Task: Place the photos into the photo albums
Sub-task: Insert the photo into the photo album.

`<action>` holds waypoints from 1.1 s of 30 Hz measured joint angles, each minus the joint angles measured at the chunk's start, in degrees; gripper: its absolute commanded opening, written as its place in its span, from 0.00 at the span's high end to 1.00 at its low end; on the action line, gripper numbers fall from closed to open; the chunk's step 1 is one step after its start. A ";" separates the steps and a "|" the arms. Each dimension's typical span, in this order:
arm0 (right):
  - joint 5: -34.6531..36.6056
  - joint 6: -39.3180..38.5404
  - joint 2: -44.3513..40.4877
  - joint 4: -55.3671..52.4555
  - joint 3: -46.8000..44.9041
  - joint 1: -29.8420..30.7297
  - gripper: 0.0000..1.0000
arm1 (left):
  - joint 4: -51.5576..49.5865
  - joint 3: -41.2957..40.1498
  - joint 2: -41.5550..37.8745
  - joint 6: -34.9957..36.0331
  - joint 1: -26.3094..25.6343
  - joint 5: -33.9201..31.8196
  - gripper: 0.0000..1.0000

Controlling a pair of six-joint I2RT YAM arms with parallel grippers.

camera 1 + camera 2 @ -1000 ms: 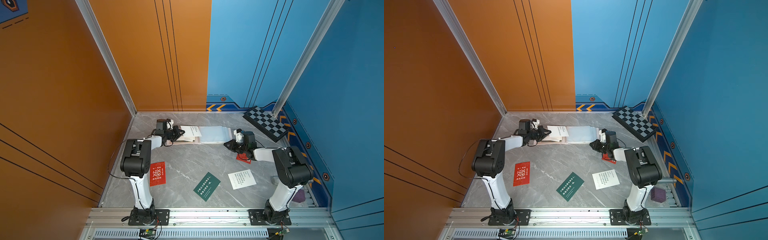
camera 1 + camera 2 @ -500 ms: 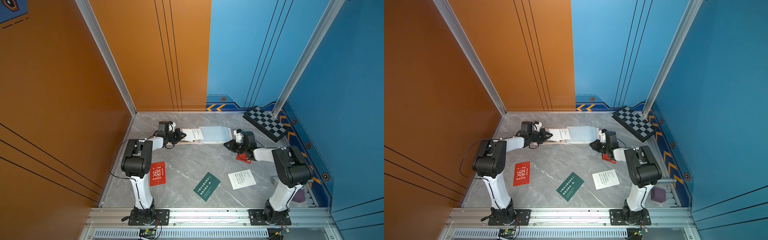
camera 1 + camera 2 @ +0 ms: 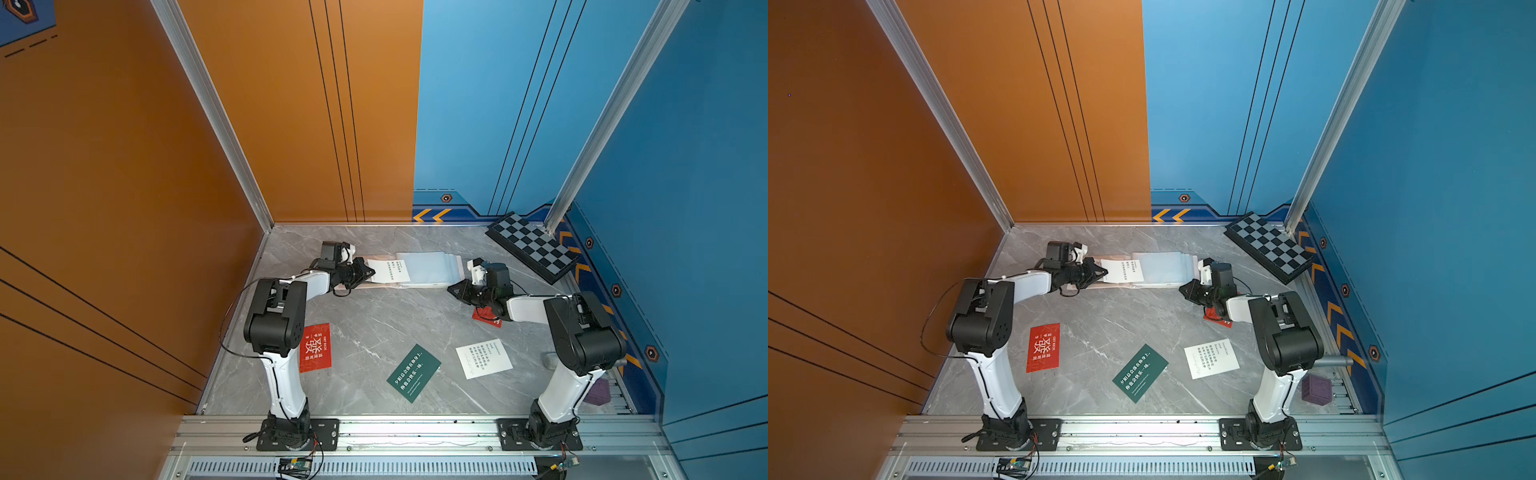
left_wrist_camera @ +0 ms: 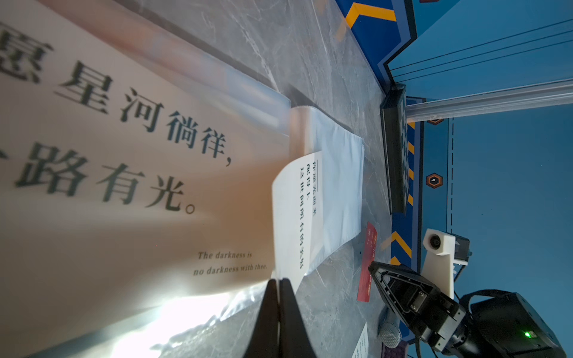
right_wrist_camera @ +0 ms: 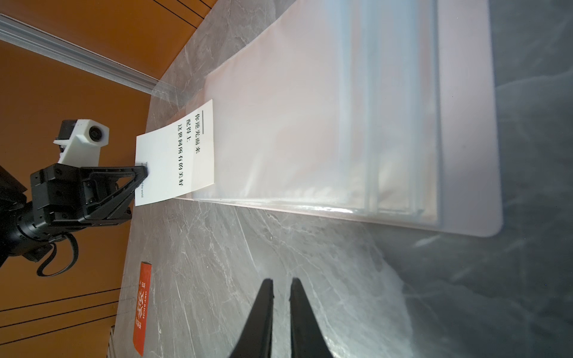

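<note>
L claw (image 4: 279, 280) clamped on white card (image 4: 294, 217) by its edge, card's far end on the open album (image 3: 424, 270), nr bench (image 3: 374, 324) back edge. R claw (image 5: 281, 280) slightly apart, empty. Print on sleeved card (image 4: 124, 186): "The darkness is no darkness with thee"; red card (image 5: 142, 307) — "GET RICH".

The left gripper (image 3: 369, 274) is pinching a thin white printed card (image 3: 388, 271) over a pale pink open album with clear sleeves (image 3: 432, 268) — the right gripper (image 3: 453, 287) is hovering just beside it.
</note>
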 measured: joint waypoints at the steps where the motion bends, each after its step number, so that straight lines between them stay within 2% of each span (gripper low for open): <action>1: 0.00 0.00 0.00 0.00 0.00 0.00 0.85 | -0.52 0.48 0.00 0.24 -0.20 -0.13 1.00; 22: 0.00 0.00 0.11 -0.02 0.00 0.00 0.85 | -7.72 6.69 2.16 3.02 -2.12 -2.62 1.00; 33: 0.00 0.00 0.11 0.00 0.00 0.00 0.85 | -11.32 10.64 4.52 3.87 -3.67 -4.09 0.90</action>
